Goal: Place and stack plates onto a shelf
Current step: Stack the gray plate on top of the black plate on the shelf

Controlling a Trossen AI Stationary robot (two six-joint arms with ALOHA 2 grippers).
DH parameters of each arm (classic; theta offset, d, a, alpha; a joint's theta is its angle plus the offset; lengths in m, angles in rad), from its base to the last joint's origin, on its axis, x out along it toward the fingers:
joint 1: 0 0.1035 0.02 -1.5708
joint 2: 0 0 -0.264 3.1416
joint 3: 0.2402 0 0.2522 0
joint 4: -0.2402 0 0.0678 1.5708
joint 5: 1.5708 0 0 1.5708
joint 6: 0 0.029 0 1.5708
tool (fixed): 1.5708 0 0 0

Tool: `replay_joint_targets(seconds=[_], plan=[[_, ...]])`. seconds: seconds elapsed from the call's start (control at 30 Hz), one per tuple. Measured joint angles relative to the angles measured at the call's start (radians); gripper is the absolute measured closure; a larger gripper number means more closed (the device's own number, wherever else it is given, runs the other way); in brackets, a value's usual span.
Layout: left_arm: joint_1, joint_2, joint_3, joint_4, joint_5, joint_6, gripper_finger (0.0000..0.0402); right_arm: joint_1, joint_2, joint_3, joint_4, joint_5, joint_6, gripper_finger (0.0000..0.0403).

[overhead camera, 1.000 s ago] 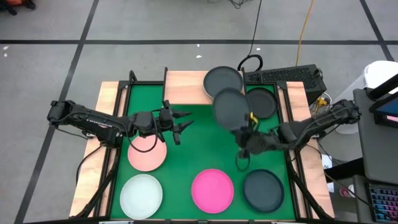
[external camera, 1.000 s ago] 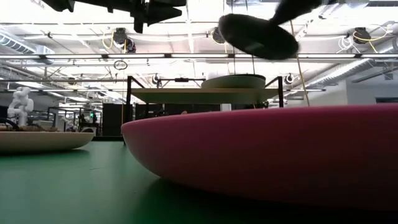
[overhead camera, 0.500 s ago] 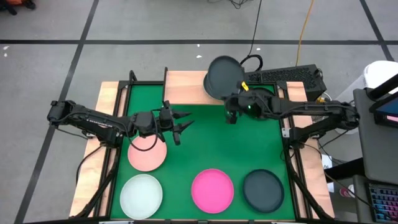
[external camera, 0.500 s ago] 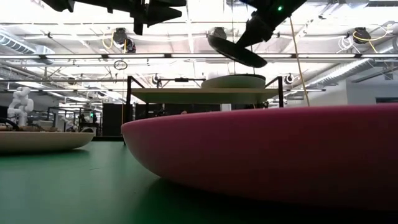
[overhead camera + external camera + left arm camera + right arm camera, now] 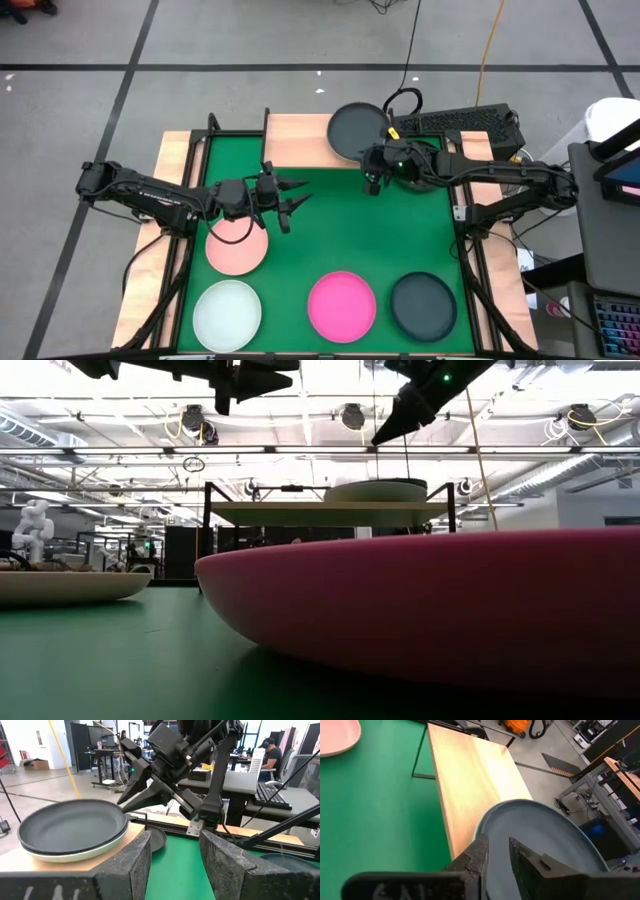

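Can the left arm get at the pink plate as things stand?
Probably yes: the left pincer hovers open just beyond the pink plate, whose top is bare, and the right pincer is away at the shelf.

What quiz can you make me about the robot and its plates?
1. True or false: the magenta plate lies on the green mat.
2. Which plate lies closest to the left gripper? A: pale pink plate. B: a dark grey one. C: a whitish one.
3. Fill in: on the shelf, the dark plate rests on a ____ plate.

Key: 1 true; 2 A; 3 whitish.
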Motion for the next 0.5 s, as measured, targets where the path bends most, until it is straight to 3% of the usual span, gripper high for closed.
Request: replay_joint_targets(seconds=[0.3,0.5], plan=[[-0.009,0.0,0.0,0.0,0.0,0.002,0.0229,0.023,-0.017,0.0,-0.015,0.002,0.001,0.0337],[-0.009,0.001,0.0,-0.091,0.0,-0.04,0.0229,0.131,-0.084,-0.04,-0.055,0.002,0.111,0.0343]])
